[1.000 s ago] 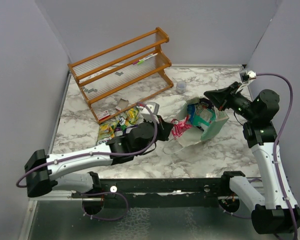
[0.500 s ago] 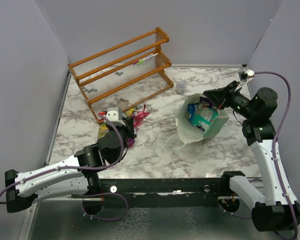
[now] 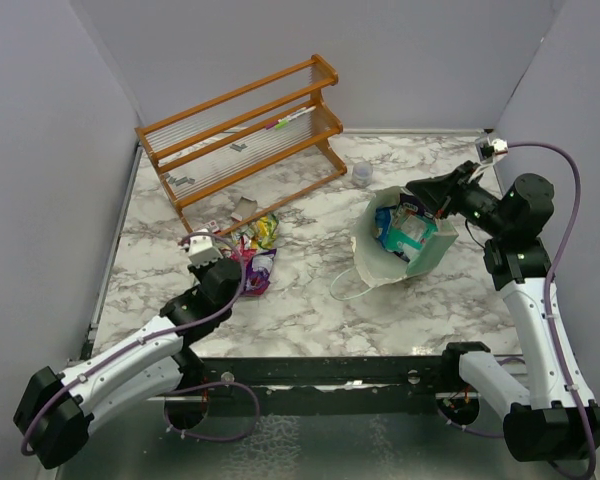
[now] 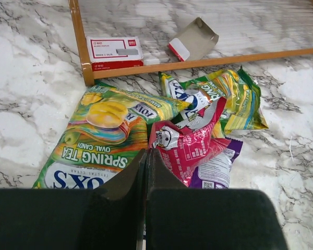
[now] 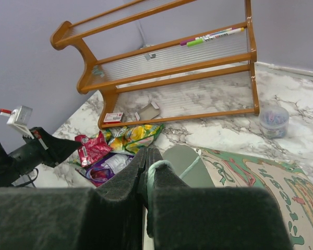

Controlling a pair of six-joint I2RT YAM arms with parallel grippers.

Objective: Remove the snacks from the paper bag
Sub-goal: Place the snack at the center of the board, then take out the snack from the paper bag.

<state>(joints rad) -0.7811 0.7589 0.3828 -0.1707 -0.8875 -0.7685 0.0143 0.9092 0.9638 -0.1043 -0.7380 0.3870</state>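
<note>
left gripper (image 4: 146, 153): jaws squeezed right together, low over the pile. The corner of the pink packet (image 4: 193, 146) sits at the tips and looks pinched, but it's hard to be sure.
right gripper (image 5: 147, 156): clamped shut on the mint cord handle of the paper bag (image 3: 380, 268), at its far right edge.
paper bag: on the right half of the desk (image 3: 310, 300), mouth gaping toward the camera. A teal packet (image 3: 405, 232) and a purple one show inside.
snacks already out: heaped on the left, just in front of the wooden rack (image 3: 240, 130).
pile details: a big green-yellow packet (image 4: 101, 135) on the left, a purple packet (image 4: 216, 169) under the pink one.
grey cup (image 3: 362, 173): just behind the bag.
</note>
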